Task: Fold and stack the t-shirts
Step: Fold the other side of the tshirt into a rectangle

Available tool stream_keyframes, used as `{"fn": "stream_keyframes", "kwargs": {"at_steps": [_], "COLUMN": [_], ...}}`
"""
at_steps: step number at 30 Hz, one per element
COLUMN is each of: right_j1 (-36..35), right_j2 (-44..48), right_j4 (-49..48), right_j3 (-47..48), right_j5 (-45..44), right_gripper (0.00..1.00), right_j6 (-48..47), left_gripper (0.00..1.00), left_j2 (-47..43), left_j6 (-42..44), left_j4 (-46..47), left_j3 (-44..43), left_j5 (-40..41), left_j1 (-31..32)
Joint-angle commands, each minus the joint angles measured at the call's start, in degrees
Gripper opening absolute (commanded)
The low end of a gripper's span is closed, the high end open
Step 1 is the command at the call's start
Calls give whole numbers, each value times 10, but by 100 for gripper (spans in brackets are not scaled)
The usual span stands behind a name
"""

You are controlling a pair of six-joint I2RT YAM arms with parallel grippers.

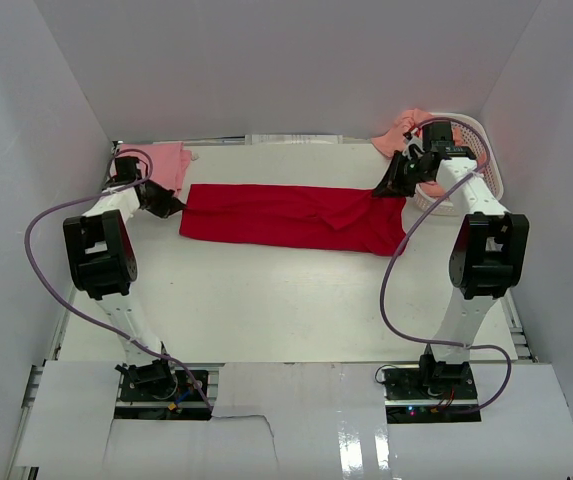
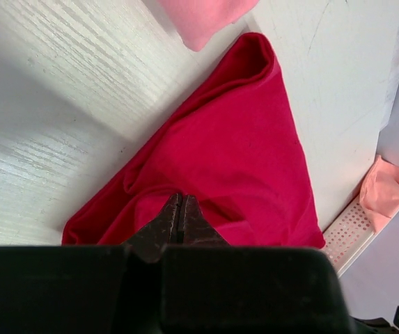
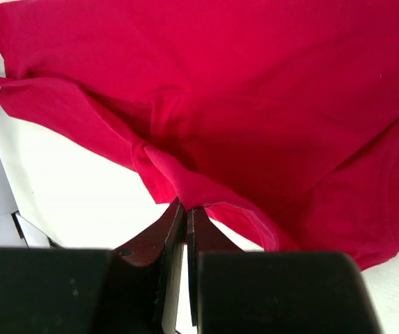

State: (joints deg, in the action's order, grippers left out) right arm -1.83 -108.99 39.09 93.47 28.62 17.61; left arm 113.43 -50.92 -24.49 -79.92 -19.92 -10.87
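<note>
A bright red t-shirt [image 1: 286, 215] lies stretched left to right across the middle of the table, folded into a long band. My left gripper [image 1: 174, 207] is at its left end. In the left wrist view the jaws [image 2: 180, 197] are shut, with the red cloth's [image 2: 241, 139] wrinkles running into the tips. My right gripper [image 1: 384, 188] is at the shirt's right end. The right wrist view shows it [image 3: 186, 205] shut on a bunched hem of the red cloth [image 3: 255, 90]. A light pink t-shirt [image 1: 159, 164] lies folded at the back left, behind my left gripper.
A white latticed basket [image 1: 488, 150] stands at the back right with a salmon-orange t-shirt [image 1: 404, 128] hanging over its left rim. White walls close in the left, back and right sides. A pink cloth corner [image 2: 202, 17] shows beyond the red shirt in the left wrist view.
</note>
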Motion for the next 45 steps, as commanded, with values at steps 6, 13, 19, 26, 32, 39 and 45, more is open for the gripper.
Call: {"fn": "stream_keyframes", "kwargs": {"at_steps": [6,13,19,26,32,39,45], "right_j1": [7,9,10,10,11,11,12], "right_j2": [-24,-31,-35,-54,-78,-132,-185], "right_j4": [-4,-2,-2,-2,-2,-5,-8], "right_j3": [39,55,63,70,88,142,180], "right_j5": [-1,-1,0,-2,-1,9,3], "right_gripper": [8,8,8,8,8,8,27], "right_j6": [3,6,7,6,10,24,32], "left_gripper": [0,0,0,0,0,11,46], "left_j2": [-12,-11,-9,20,32,54,66], "left_j6": [-12,-18,-23,-24,-24,-24,-16], "left_j4": [-2,-3,4,25,28,30,27], "left_j3": [-28,-41,-45,-50,-69,-91,-113], "left_j5": [1,-4,-8,-27,-23,-20,-18], "left_j1": [-9,-10,-11,-6,-6,-6,-7]}}
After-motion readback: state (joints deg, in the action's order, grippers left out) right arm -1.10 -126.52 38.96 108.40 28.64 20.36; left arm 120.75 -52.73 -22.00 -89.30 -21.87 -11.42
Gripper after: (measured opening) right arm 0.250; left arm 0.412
